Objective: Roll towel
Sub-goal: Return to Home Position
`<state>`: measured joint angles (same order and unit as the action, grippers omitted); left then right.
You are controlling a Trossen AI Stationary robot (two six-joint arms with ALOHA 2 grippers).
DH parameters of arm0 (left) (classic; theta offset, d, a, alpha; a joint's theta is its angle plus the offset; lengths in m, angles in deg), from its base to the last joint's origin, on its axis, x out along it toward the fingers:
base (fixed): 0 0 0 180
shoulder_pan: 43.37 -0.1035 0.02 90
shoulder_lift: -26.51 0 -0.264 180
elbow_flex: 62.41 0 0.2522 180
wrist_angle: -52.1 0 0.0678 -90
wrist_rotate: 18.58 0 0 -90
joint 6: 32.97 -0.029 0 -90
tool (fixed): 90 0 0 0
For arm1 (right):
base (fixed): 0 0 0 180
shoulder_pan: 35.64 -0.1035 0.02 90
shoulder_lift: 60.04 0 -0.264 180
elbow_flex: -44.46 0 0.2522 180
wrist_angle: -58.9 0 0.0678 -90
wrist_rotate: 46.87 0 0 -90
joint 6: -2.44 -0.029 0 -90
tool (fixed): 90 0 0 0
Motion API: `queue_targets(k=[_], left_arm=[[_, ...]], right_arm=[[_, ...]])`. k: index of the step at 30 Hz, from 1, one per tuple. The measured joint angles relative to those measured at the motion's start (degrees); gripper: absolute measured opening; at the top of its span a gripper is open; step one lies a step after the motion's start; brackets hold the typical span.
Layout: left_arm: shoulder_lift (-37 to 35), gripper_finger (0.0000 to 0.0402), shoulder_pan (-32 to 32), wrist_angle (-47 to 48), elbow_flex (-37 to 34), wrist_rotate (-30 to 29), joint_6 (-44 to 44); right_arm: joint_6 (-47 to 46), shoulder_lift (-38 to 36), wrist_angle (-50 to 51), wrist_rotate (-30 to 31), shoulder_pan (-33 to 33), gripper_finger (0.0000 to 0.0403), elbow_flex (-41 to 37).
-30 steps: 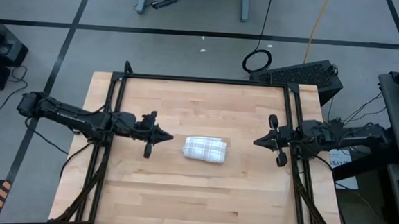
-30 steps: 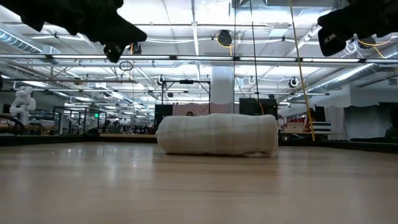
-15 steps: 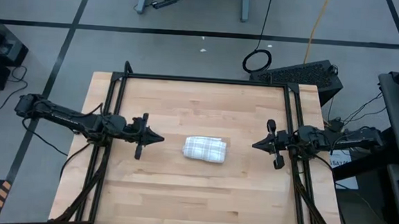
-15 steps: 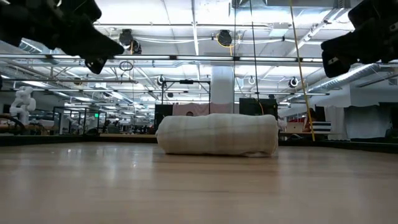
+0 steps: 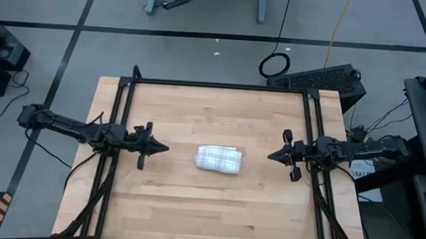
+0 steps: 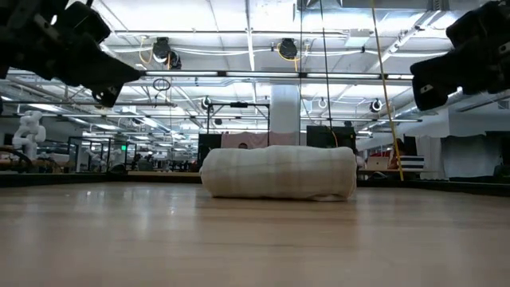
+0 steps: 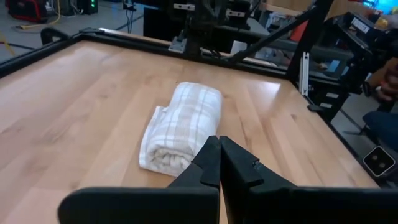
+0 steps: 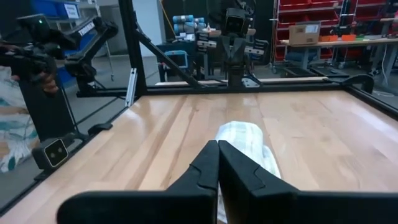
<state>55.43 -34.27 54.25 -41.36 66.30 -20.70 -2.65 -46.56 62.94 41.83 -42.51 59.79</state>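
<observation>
The towel (image 5: pixel 219 159) is rolled into a short white cylinder with a tan-grey check and lies on its side in the middle of the wooden table; it also shows in the low view (image 6: pixel 278 171), the left wrist view (image 7: pixel 180 127) and the right wrist view (image 8: pixel 247 143). My left gripper (image 5: pixel 165 148) is shut and empty, left of the roll and above the table. My right gripper (image 5: pixel 270 155) is shut and empty, right of the roll. Both point at the roll from opposite sides, well apart from it.
The black table frame (image 5: pixel 215 85) runs along the far edge and both sides. Bare wood (image 5: pixel 207 208) lies on the near side of the roll and toward the far edge. The room beyond the table shows racks and equipment.
My left gripper has drawn back toward the table's left edge, away from the roll. My right gripper has dropped a little. The rolled towel has stayed where it was.
</observation>
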Motion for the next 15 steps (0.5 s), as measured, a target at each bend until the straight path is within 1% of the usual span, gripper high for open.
queue_targets(k=[9,15], left_arm=[[-4.78,0.0,-0.01,0.21,-3.25,-0.98,0.44],[-7.85,0.0,0.0,-2.58,-6.89,-1.17,0.75]], right_arm=[[1.56,0.02,0.8,3.02,0.02,0.0,-0.79],[2.68,-0.1,0.87,3.0,0.02,0.0,-0.79]])
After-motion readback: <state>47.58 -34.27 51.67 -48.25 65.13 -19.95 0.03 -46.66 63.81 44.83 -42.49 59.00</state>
